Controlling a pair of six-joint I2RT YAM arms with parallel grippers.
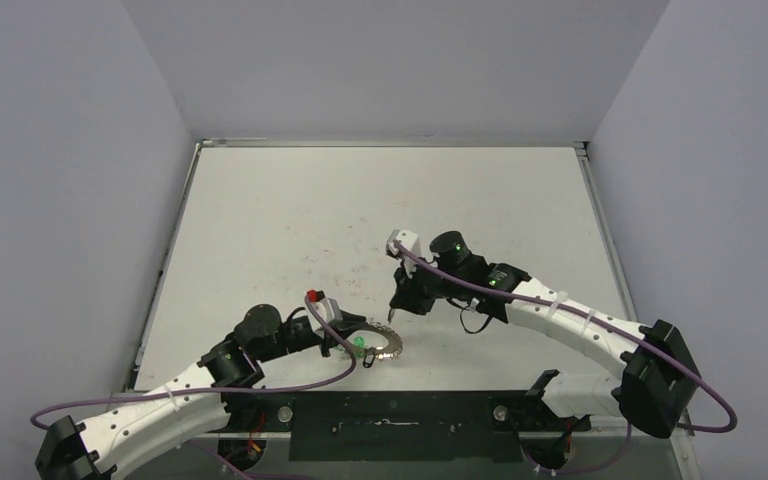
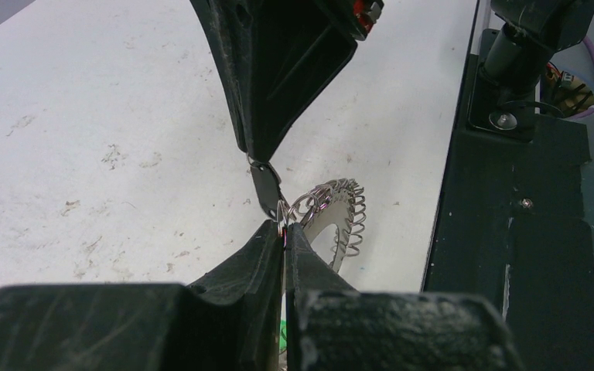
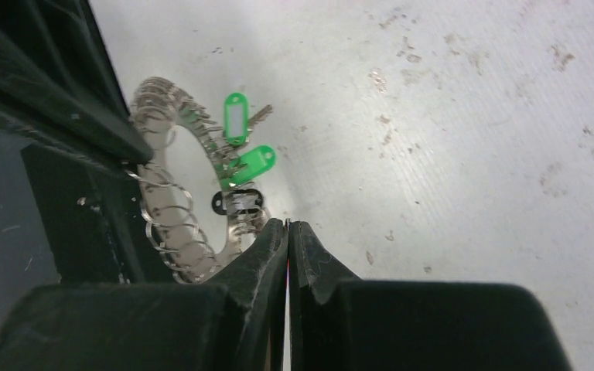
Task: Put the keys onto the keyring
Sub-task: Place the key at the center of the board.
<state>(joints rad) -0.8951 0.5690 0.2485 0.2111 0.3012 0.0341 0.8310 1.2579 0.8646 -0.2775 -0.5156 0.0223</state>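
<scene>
The keyring (image 1: 384, 345), a silver hoop with a lacy coiled rim, sits near the table's front edge. My left gripper (image 1: 352, 343) is shut on a small loop of the rim (image 2: 282, 219), and the hoop (image 2: 340, 212) sticks out past the fingertips. My right gripper (image 1: 392, 313) comes down from above, shut (image 3: 288, 224), with the black-headed key (image 2: 265, 189) at its tips, touching the ring beside the left fingertips. In the right wrist view the hoop (image 3: 162, 212) carries a green key head (image 3: 252, 164), a second green tag (image 3: 235, 120) and a black head (image 3: 236, 202).
A black mounting plate (image 1: 390, 422) runs along the near table edge, just right of the ring in the left wrist view (image 2: 510, 232). The white tabletop (image 1: 360, 200) is scuffed. Grey walls enclose it on three sides.
</scene>
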